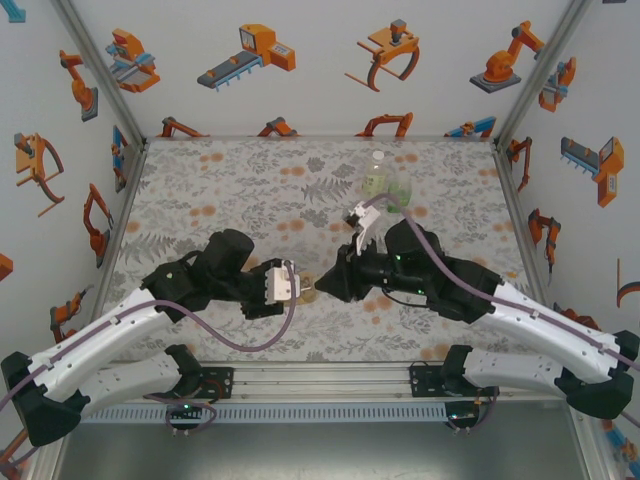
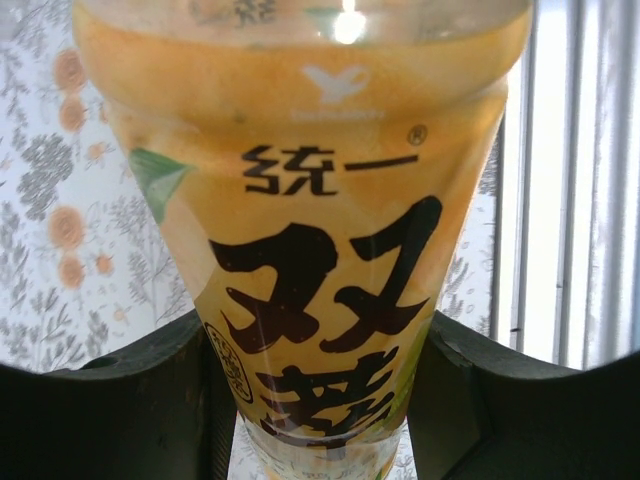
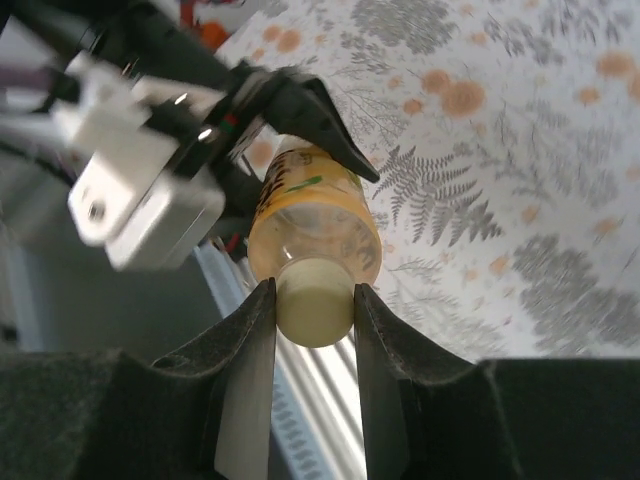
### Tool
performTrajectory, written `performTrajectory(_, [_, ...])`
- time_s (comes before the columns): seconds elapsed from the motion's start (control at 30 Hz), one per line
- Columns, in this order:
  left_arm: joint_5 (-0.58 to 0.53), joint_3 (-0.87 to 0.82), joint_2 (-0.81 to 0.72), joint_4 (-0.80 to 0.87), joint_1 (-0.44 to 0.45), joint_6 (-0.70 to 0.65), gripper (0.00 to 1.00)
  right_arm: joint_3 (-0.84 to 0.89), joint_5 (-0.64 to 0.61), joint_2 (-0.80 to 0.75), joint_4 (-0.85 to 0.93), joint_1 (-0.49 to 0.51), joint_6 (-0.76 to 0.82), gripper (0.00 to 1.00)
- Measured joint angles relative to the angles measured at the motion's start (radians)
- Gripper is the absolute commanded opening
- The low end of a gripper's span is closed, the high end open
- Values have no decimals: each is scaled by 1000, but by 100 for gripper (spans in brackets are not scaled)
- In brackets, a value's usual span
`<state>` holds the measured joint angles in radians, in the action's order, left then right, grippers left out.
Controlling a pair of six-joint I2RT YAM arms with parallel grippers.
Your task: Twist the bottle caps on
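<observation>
From above, the two arms meet nose to nose over the middle of the flowered table (image 1: 250, 180). Only a sliver of the amber bottle (image 1: 309, 293) shows between the left gripper (image 1: 298, 285) and the right gripper (image 1: 326, 280), and the black wrists cover the rest. Two more bottles stand close together near the far edge, a clear bottle (image 1: 375, 182) with a pale label and a green-tinted bottle (image 1: 400, 186). They are too small here to tell whether they are capped. From the left wrist, the amber bottle looms large: an orange-yellow label, bold dark characters, a green leaf at one side. It is pinched between the two dark fingers (image 2: 150, 400), and both of its ends run out of the picture. From the right wrist, the bottle is held steeply tilted above the table, its neck pointing at the camera. The right jaws are clamped on either side of the pale round cap (image 3: 315, 300), which sits on the neck. How far it is threaded on I cannot tell. Behind it, the left fingers grip the bottle's body beside a blurred white camera block (image 3: 140, 190).
</observation>
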<state>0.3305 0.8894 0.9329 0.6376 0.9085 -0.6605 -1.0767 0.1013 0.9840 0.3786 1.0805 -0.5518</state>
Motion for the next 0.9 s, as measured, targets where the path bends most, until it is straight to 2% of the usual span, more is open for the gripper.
performTrajectory(0.13, [-79,-2,8,-13,0,0,0,32,-127,3,8,-2,-365,0])
performTrajectory(0.2, [-108,-2,19,-25,1,0,0,32,-175,6,28,-3,-475,0])
performTrajectory(0.37, [-143,-2,26,-62,2,0,0,32,-243,6,34,-3,-603,0])
performTrajectory(0.4, [-147,-2,26,-65,2,0,0,32,-248,6,31,-3,-604,6])
performTrajectory(0.5, [-150,-2,26,-71,2,0,0,32,-246,6,13,-3,-550,30])
performTrajectory(0.6, [-142,-2,26,-77,2,-1,0,26,-230,5,4,-3,-436,45])
performTrajectory(0.77, [-79,-2,26,-77,2,-2,0,-6,-170,-18,-6,-3,-142,52])
performTrajectory(0.9, [-18,-2,26,-75,2,-5,0,-14,-60,-66,-19,-3,154,53])
